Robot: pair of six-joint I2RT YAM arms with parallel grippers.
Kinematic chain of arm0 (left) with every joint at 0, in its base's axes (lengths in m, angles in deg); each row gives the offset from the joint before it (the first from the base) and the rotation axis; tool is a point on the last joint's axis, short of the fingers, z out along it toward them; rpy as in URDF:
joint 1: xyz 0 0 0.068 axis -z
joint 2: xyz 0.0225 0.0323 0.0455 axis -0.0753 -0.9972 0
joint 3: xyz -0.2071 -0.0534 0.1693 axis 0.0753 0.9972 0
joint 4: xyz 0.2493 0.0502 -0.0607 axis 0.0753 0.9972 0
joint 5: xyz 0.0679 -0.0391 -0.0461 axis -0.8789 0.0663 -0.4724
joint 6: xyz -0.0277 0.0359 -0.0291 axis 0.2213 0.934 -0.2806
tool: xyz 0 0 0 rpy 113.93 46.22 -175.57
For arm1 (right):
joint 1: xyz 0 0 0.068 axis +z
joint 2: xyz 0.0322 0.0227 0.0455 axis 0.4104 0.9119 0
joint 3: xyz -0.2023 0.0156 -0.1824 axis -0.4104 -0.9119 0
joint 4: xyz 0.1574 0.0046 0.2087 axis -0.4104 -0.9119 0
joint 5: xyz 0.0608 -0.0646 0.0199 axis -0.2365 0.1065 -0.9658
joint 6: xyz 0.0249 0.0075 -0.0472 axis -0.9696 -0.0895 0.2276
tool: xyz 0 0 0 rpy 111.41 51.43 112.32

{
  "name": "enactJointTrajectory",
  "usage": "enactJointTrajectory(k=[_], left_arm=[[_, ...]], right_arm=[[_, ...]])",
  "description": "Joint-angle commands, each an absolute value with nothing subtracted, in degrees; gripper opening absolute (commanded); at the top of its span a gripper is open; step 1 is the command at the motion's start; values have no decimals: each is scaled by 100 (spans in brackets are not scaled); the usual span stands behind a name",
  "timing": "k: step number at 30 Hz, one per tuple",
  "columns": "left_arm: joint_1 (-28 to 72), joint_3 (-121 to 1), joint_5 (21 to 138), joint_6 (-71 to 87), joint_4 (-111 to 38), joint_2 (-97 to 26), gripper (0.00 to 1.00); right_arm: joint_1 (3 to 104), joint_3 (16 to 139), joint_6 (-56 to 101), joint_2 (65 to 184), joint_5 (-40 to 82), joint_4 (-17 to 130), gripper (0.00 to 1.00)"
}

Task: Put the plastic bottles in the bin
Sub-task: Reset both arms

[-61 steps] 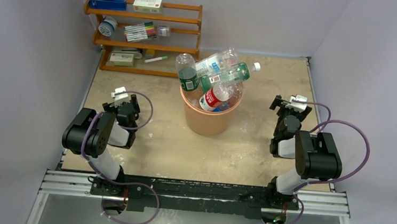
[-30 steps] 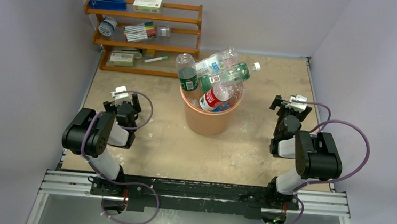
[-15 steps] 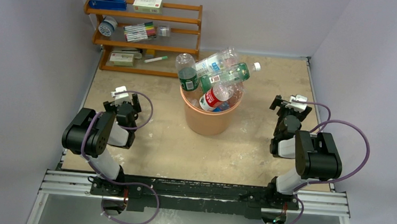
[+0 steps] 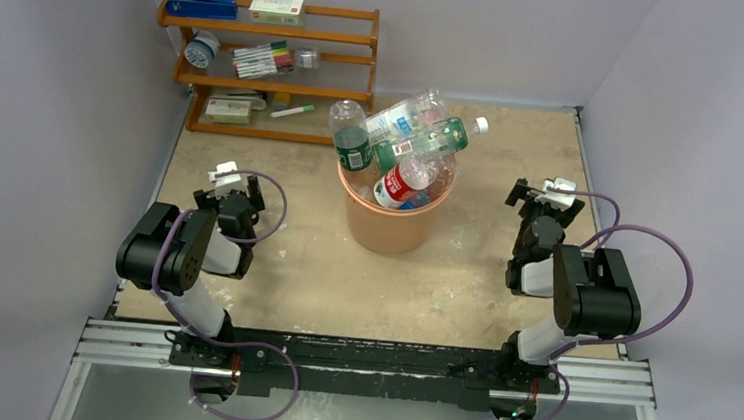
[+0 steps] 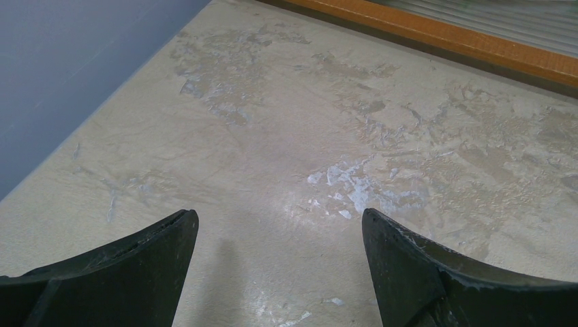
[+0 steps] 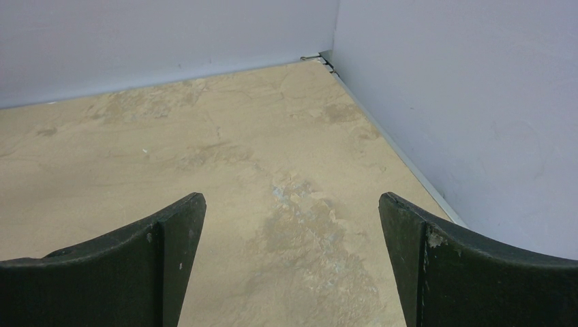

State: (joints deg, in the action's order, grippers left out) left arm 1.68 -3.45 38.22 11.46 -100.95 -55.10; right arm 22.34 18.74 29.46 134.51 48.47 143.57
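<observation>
The orange-peach bin (image 4: 387, 226) stands mid-table, heaped above its rim with several plastic bottles: a green-labelled one (image 4: 352, 140) upright at the left, a green one (image 4: 434, 140) lying across the top, a red-labelled one (image 4: 402, 180) at the front. My left gripper (image 4: 232, 191) rests folded left of the bin, open and empty (image 5: 279, 225). My right gripper (image 4: 542, 195) sits right of the bin, open and empty (image 6: 292, 204). Both wrist views show only bare table between the fingers.
A wooden shelf (image 4: 269, 62) with marker pens, boxes and a stapler stands at the back left; its base rail (image 5: 436, 37) runs close ahead of the left gripper. The right wall (image 6: 463, 102) meets the table just right of the right gripper.
</observation>
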Motion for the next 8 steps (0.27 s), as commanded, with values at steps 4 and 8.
enactJointTrajectory(k=[4,8], left_arm=[[111,-477,3906,1180,-10376,-5518,91],[88,-476,3951,1157,-10368,-5495,90]], right_arm=[[2234,1864,3056,13458,4856,14729,100],[2241,1867,3056,13458,4859,14729,100]])
